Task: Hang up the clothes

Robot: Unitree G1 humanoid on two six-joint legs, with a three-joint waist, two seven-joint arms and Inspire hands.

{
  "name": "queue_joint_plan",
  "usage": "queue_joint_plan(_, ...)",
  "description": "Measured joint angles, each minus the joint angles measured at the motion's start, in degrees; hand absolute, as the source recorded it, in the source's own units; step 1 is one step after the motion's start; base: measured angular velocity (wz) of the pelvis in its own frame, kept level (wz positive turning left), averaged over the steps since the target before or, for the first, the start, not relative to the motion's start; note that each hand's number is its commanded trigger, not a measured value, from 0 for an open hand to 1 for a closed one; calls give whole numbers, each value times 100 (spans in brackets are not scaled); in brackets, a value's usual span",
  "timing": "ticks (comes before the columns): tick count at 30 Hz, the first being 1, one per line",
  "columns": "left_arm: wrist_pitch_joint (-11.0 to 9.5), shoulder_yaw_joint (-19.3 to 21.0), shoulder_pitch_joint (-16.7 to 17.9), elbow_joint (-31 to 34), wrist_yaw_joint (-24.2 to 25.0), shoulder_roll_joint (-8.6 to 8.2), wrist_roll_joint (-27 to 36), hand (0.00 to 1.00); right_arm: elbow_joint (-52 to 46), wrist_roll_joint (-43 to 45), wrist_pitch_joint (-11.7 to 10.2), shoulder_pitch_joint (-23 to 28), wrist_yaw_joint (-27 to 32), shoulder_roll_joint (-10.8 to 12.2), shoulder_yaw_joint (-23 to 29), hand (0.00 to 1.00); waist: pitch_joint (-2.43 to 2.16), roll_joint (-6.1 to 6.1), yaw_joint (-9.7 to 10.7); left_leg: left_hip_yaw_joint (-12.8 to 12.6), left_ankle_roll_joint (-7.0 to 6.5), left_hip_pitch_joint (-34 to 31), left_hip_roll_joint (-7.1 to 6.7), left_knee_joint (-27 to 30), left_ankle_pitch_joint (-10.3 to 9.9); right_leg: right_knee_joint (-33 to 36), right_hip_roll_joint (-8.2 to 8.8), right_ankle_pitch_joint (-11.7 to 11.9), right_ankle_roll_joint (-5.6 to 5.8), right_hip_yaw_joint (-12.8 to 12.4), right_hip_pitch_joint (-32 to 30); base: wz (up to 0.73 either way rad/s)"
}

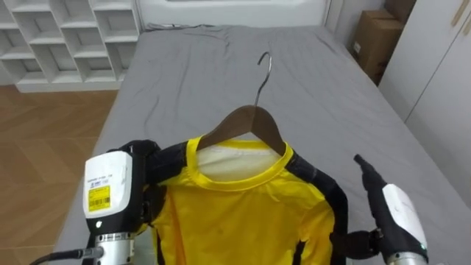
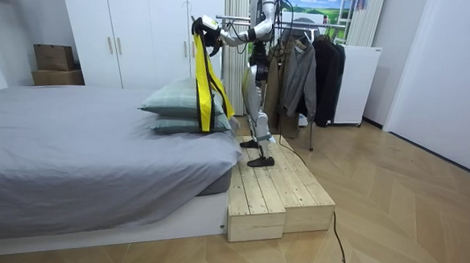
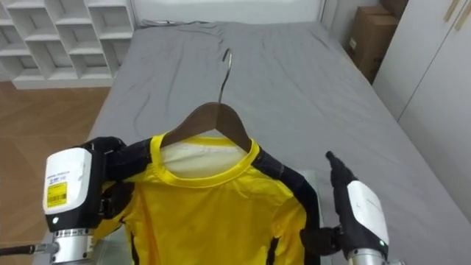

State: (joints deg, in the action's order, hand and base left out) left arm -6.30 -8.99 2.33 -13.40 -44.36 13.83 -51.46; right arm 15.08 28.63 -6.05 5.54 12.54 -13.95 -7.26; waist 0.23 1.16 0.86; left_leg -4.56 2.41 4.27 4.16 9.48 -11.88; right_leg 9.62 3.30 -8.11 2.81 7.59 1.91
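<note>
A yellow shirt (image 1: 243, 213) with black trim hangs on a wooden hanger (image 1: 246, 121); its metal hook (image 1: 263, 70) points up and away from me. My left hand (image 1: 110, 188) is curled round the shirt's left shoulder and the hanger's end beneath it. My right hand (image 1: 401, 213) is beside the right sleeve, one finger straight, thumb against the black edge. In the room view I stand on a wooden platform (image 2: 272, 190) at the bed's foot end, holding the shirt (image 2: 201, 81) over the pillows (image 2: 172, 104). A clothes rack (image 2: 305, 26) with dark jackets is behind me.
The grey bed (image 1: 221, 66) stretches away below the shirt. A white cube shelf (image 1: 66, 37) stands past its far left corner, a cardboard box (image 1: 375, 40) and white wardrobe doors (image 1: 441, 73) to its right. A white cabinet (image 2: 358, 82) stands beside the rack.
</note>
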Motion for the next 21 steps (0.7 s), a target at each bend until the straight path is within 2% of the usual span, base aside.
queue_joint_plan(1,0,0,0,0,1,0,-60,100,2,5,25,0,-192,0,-5,0,14,23,-1,1,0,-10,0,5,0,-4,0,-1,1,4,-4,0)
queue_joint_plan(5,-1,45,0,1,1,-2,-177,100,2,19,82,-1,-634,0,-7,0,21,76,-19,3,0,-36,0,11,0,-16,1,-3,4,20,-14,0)
queue_joint_plan(11,0,345,0,4,97,3,-286,100,3,47,175,-4,-1539,0,-5,0,-25,187,-42,10,0,-53,3,19,0,9,1,1,-2,30,-51,0)
queue_joint_plan(16,0,391,0,4,238,21,-329,100,2,72,248,-10,-1924,0,55,0,-23,241,-108,14,0,-39,5,20,0,12,3,3,-5,38,-52,0)
queue_joint_plan(21,-6,399,0,4,238,13,-327,100,-18,167,247,-62,-2056,0,135,0,-13,258,-129,17,0,-47,5,17,0,11,3,3,-5,47,-64,0)
